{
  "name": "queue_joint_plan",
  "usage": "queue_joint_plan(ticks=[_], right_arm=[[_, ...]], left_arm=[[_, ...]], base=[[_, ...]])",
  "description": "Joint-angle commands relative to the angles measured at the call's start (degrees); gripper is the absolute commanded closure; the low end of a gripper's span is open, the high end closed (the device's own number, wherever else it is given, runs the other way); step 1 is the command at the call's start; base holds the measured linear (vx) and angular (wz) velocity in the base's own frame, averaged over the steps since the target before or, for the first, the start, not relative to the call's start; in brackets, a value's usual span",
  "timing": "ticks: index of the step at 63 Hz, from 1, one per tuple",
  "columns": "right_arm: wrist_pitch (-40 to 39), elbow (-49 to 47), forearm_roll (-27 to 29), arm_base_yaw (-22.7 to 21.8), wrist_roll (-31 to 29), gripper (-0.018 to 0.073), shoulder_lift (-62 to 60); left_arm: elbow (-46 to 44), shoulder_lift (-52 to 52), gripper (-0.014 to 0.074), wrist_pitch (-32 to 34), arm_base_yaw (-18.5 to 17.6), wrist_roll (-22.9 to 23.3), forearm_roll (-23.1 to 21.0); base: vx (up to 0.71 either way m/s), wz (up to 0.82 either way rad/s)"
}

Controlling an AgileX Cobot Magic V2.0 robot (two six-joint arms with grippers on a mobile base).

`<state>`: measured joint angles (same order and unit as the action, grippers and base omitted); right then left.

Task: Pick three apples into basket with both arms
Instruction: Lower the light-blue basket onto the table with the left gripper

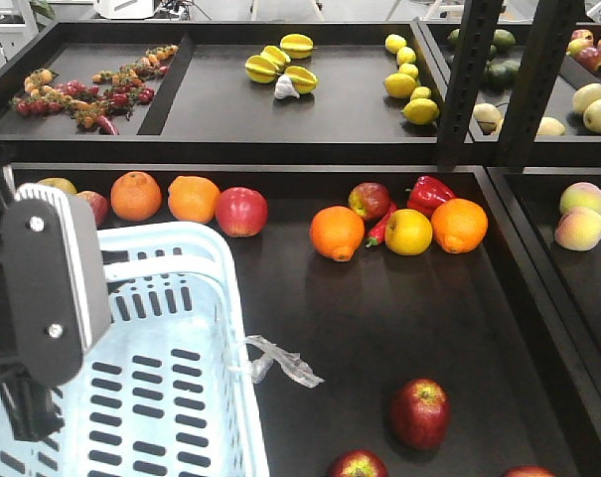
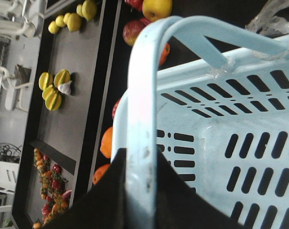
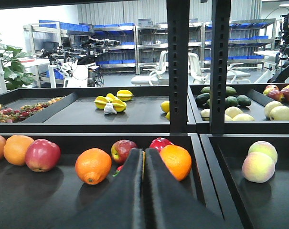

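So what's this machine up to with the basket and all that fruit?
A two-armed robot is meant to gather apples into a basket. Its left gripper is clamped on the hoop handle of the pale basket. The right gripper is shut and empty, pointing toward the row of fruit at the back of the black shelf. No apple shows in the visible part of the basket. One dark red apple lies on the shelf to its right, with two more cut off by the picture's bottom edge.
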<state>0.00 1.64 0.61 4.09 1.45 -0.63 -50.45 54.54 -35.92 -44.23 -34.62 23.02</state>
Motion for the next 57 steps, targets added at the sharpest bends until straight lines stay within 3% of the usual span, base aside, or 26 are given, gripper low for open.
queue_joint_plan(ticks=[1, 14, 33, 43, 57], right_arm=[[-4.09, 0.77, -0.17, 0.00, -0.43, 0.0568, -0.20], [-4.09, 0.77, -0.17, 0.00, -0.43, 0.0568, -0.20], [-4.09, 0.77, -0.17, 0.00, -0.43, 0.0568, -0.20], [-4.09, 0.77, -0.17, 0.00, -0.43, 0.0568, -0.20], [-4.14, 0.77, -0.17, 0.00, -0.43, 0.0568, -0.20]], left_arm=[[-0.02, -0.67, 0.0603, 9.31, 2.06, 0.27, 1.44], [0.78, 2.16, 0.0601, 14.17, 8.02, -0.82, -1.07], [0.78, 12.60, 0.0598, 20.15, 12.93, -9.82, -12.81], [0.78, 16.10, 0.0596, 21.55, 14.02, -14.48, -16.70], [0.78, 19.55, 0.0594, 26.11, 14.02, -14.89, -16.56]], base=[[0.00, 0.00], [0.00, 0.00], [0.00, 0.00], [0.00, 0.00], [0.00, 0.00]])
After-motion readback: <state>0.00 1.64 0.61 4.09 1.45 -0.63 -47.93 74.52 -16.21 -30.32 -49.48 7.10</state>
